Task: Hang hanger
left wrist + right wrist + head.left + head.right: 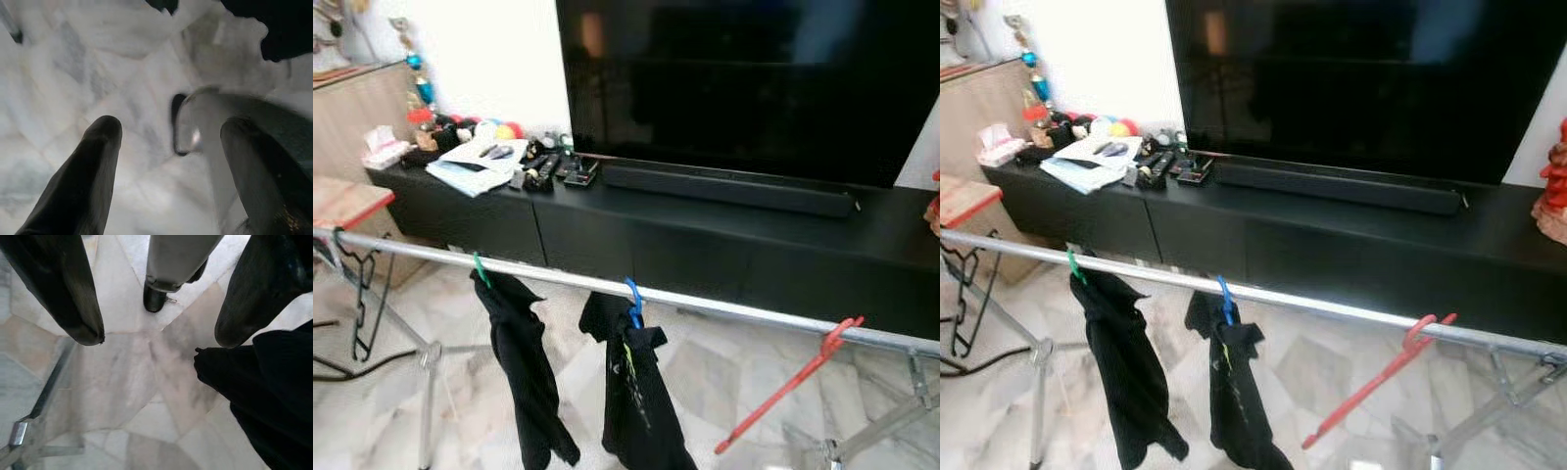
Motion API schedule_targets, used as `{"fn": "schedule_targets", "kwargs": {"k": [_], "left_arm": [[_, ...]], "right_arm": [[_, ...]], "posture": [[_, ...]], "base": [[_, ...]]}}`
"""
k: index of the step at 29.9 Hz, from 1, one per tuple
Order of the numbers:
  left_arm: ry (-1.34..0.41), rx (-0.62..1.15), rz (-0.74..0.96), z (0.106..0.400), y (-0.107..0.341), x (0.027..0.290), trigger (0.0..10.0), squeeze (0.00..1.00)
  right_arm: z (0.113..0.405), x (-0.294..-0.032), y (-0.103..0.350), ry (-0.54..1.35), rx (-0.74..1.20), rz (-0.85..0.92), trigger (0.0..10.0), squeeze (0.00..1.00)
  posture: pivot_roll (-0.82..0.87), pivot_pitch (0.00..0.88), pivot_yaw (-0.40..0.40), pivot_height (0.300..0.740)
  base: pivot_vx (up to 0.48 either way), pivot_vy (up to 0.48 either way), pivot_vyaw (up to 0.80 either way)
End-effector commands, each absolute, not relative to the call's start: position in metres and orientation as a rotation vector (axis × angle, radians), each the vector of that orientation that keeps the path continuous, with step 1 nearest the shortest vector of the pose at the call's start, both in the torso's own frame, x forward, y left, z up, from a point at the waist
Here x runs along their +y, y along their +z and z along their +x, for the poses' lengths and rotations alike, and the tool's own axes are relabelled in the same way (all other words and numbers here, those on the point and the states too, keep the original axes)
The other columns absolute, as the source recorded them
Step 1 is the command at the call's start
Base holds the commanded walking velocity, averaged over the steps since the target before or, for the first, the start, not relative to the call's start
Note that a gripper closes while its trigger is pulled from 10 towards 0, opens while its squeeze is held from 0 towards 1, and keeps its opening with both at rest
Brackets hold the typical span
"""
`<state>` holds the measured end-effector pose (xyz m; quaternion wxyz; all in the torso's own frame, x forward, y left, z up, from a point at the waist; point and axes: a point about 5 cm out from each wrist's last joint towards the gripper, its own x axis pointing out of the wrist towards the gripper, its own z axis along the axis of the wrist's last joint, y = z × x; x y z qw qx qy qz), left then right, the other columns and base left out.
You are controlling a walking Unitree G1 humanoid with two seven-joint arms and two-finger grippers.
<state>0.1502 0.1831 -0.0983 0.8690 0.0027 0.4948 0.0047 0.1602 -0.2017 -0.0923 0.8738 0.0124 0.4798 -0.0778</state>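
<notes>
Red hanger (790, 384) hangs tilted from the silver rail (724, 306), its lower end in full view, while my left hand (168, 139) and right hand (159, 335) gape wide, holding nothing, above the marble floor (122, 391).

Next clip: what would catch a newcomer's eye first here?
Probably the silver drying rail running across the foreground, with two black garments hanging from a green hanger and a blue hanger, and an empty red hanger tilted further right. Behind it, a large dark TV stands on a black cabinet.
</notes>
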Motion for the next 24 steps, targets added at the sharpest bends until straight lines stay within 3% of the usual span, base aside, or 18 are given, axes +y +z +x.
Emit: {"fn": "schedule_targets", "kwargs": {"k": [1,24], "left_arm": [[0.011,1.066,0.025,0.1440,-0.1000,0.1903,10.0,0.00],[0.012,1.065,0.018,0.1445,-0.0996,0.1921,10.0,0.00]], "right_arm": [[0.1671,-0.1899,-0.0911,-0.144,0.988,0.045,10.0,0.00],[0.1648,-0.1975,-0.0913,-0.200,1.005,-0.001,10.0,0.00]], "posture": [[0.11,0.000,0.025,0.740],[0.11,0.000,0.022,0.740]], "base": [[0.000,0.341,0.00],[0.000,0.344,0.00]]}}
